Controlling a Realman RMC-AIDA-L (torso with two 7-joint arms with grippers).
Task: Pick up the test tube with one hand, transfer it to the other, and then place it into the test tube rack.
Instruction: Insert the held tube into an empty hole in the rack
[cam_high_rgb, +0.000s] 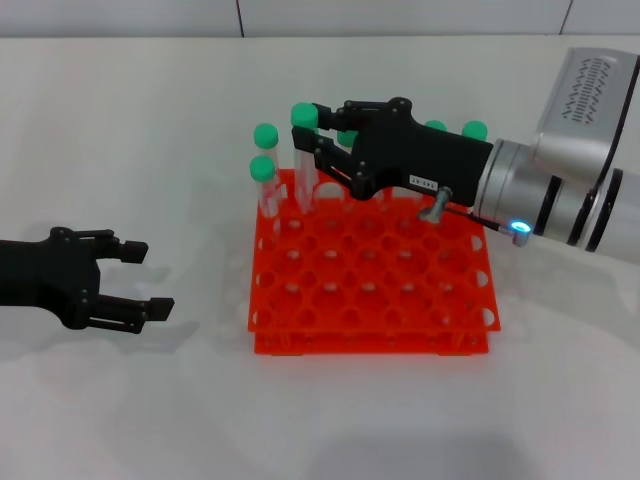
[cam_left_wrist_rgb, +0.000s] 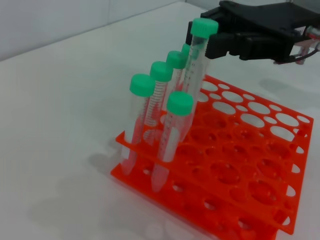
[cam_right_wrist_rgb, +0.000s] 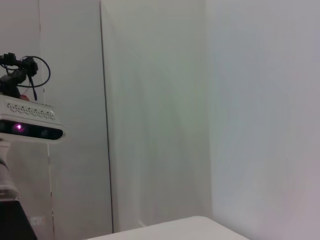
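The right pincer (cam_high_rgb: 312, 152) (the black one carrying a small white printed label, on the silver-white arm with a blue light) is held over the far left part of the test tube rack (cam_high_rgb: 370, 300). Its fingers are closed on the test tube (cam_high_rgb: 303, 150), gripped just below the green cap. The tube is kept upright, with its lower end down at the rack's far-left holes; whether it is already seated in a hole cannot be told. In the left wrist view the same tube (cam_left_wrist_rgb: 197, 62) is seen standing taller than its neighbours, with the right pincer (cam_left_wrist_rgb: 220, 42) clamped against it from the far side.

The bright orange rack is set on the white tabletop (cam_high_rgb: 120, 150), and its grid of round holes is mostly unfilled. Other green-capped tubes (cam_left_wrist_rgb: 141, 125) are seated along its far and left edges; two of them are seen just left of the held tube in the head view, and more caps are partly hidden behind the right pincer.

The left pincer (cam_high_rgb: 140, 280) (black and unlabelled) is held low over the tabletop, well apart from the rack on its left. Its fingers are spread and nothing is held between them.

In the right wrist view only a pale wall, a mounted camera unit (cam_right_wrist_rgb: 30, 125) and a corner of the white tabletop are shown.
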